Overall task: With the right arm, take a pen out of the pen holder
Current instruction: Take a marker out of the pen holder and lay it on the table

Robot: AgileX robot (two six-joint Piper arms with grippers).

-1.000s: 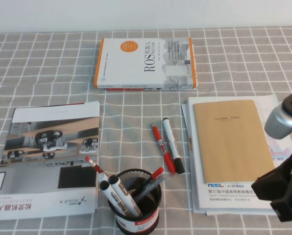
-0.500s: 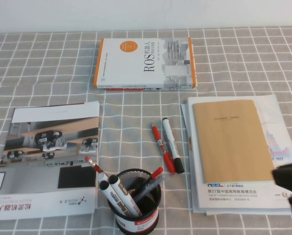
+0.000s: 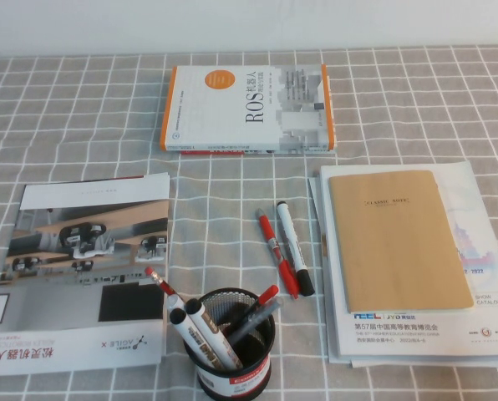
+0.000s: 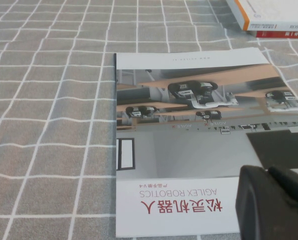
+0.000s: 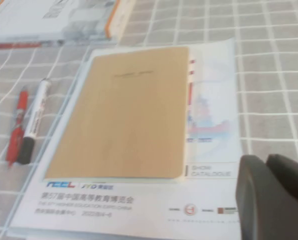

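Observation:
The black mesh pen holder stands at the table's front edge with several pens and markers leaning in it. A red pen and a black-capped white marker lie side by side on the cloth just beyond the holder; the right wrist view shows the red pen and the marker too. No arm appears in the high view. My right gripper is shut and empty, hovering over the near right corner of the paper stack. My left gripper is shut, over the brochure's corner.
A tan notebook lies on a stack of catalogues at the right. A white and orange ROS book sits at the back. An AgileX brochure lies at the left. A grey checked cloth covers the table.
My right arm has pulled back toward the front right and left the high view. The pens, the holder and the books have not moved.

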